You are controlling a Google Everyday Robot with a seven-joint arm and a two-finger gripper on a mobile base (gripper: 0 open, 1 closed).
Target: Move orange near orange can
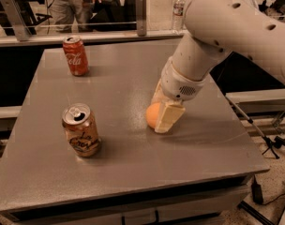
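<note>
The orange [152, 115] lies on the grey table [133, 74], right of centre. My gripper [158, 116] comes down from the white arm and straddles it. One cream finger [168, 117] presses against the orange's right front side, and the other finger [157, 93] stands just behind it. The gripper is closing on the orange, which rests on the table. The orange can [81, 130], orange-brown with dark script and a silver top, stands upright at the front left, about a can's height left of the orange.
A red Coca-Cola can [75, 55] stands at the table's back left. A rail with posts [141, 13] and a water bottle [179, 6] lie behind the table. The table's front edge is close below the orange can.
</note>
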